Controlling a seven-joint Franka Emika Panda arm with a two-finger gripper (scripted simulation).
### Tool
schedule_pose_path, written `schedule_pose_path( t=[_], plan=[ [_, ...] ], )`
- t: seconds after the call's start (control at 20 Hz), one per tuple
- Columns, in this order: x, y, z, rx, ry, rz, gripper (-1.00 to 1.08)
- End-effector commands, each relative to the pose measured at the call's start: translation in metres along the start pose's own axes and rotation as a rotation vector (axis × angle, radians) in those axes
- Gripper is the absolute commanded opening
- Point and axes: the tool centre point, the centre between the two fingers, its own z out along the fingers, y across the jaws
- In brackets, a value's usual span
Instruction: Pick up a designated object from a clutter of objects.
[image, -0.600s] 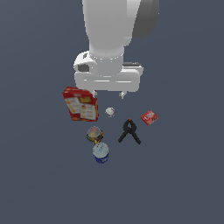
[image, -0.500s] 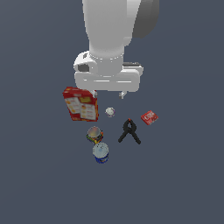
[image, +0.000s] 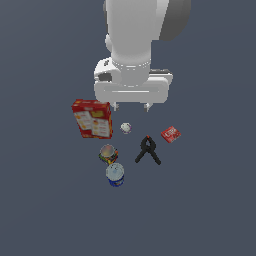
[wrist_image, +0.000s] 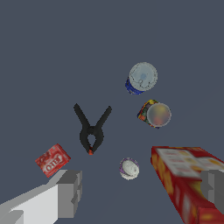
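jaws: spread wide, holding nothing; gripper (image: 132, 106) suspended above the surface, fingers (wrist_image: 70, 192) seen at either side of the wrist view with the ball between and beyond them.

item 1: tiny whitish-grey ball (image: 125, 128) (wrist_image: 129, 168), faint dark mottling. rests on the dark grey surface (image: 45, 200), below the gripper and apart from it; just beside the cracker box on that box's exterior-view right, not touching.

item 2: red cracker box (image: 92, 118) (wrist_image: 186, 175), standing upright, printed face toward the exterior camera, at the exterior view's left of the group.

item 3: small can with multicoloured label (image: 108, 153) (wrist_image: 155, 114), upright, near the box.

item 4: blue can with silver top (image: 115, 174) (wrist_image: 140, 78), upright, just beside item 3, on the side away from the arm.

item 5: black spring clamp (image: 148, 150) (wrist_image: 92, 129), lying flat, handles splayed, between the cans and the packet.

item 6: small red packet (image: 171, 134) (wrist_image: 52, 159), flat, at the exterior view's right, apart from the clamp.
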Motion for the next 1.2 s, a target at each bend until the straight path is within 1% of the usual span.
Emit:
schedule_pose_path(
  t=[0.0, 0.25, 0.55, 0.85, 1.15],
  plan=[
    [0.0, -0.001, -0.001, 0.002, -0.001, 0.003, 1.0],
    [-0.001, 0.0, 0.003, 0.0, 0.0, -0.014, 1.0],
    [-0.003, 0.002, 0.016, 0.0, 0.002, -0.075, 1.0],
    [-0.007, 0.005, 0.037, -0.002, 0.004, -0.177, 1.0],
    [-0.015, 0.009, 0.066, -0.006, 0.008, -0.319, 1.0]
  ],
)
